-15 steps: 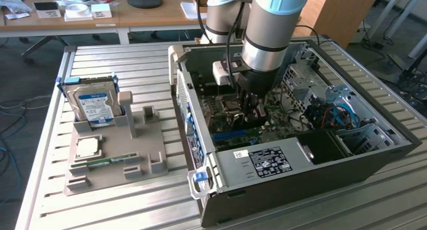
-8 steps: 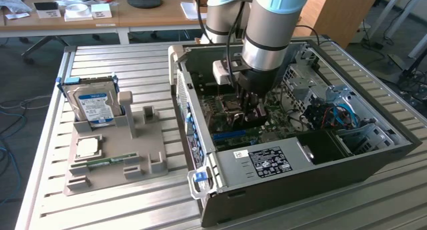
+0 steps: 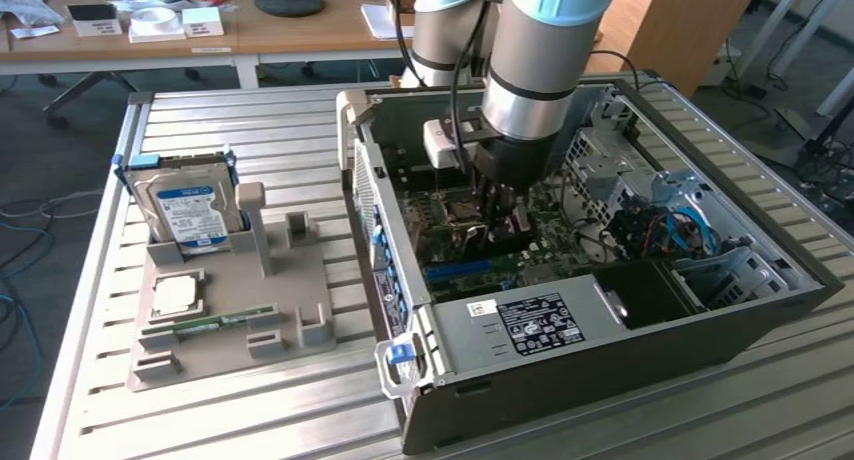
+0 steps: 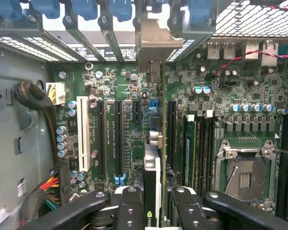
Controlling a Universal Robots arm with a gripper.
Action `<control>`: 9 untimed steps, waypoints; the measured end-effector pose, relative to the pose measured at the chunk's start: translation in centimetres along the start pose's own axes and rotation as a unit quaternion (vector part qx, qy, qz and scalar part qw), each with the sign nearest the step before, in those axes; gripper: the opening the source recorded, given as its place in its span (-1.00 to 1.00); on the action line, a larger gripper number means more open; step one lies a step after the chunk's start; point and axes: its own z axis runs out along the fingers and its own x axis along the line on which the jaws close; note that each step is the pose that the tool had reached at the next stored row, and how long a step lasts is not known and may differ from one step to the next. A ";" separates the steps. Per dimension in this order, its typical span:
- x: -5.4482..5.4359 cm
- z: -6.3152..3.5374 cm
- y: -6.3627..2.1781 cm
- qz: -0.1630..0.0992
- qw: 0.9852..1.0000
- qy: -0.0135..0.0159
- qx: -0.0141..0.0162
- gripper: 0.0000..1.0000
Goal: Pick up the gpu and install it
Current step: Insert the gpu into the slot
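Note:
In the wrist view the gpu (image 4: 152, 160) stands edge-on between my two black fingers (image 4: 129, 206). My gripper (image 4: 152, 203) is shut on it. The card's metal bracket (image 4: 156, 45) reaches the rear slot openings of the case. The card runs along the green motherboard (image 4: 110, 86), parallel to the long black expansion slots (image 4: 119, 139). I cannot tell whether it touches a slot. In the exterior view my gripper (image 3: 503, 198) is down inside the open computer case (image 3: 747, 320), with the dark gpu (image 3: 505, 235) below it, just over the board.
The bare CPU socket (image 4: 245, 167) lies to one side of the card. At the exterior view's left, a grey fixture (image 3: 287, 280) holds a hard drive (image 3: 187, 205), a CPU (image 3: 176, 292) and a RAM stick (image 3: 214, 323). Drive cages and blue cables (image 3: 681, 225) crowd the case's far side.

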 end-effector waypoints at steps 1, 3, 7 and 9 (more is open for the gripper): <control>0.0 0.01 0.01 0.000 1.000 0.000 0.000 -0.47; 0.0 0.02 0.02 0.000 1.000 0.000 0.000 -0.47; 0.1 0.15 0.22 0.000 1.000 0.000 0.000 -0.47; 0.2 0.16 0.35 0.000 1.000 0.000 0.000 -0.47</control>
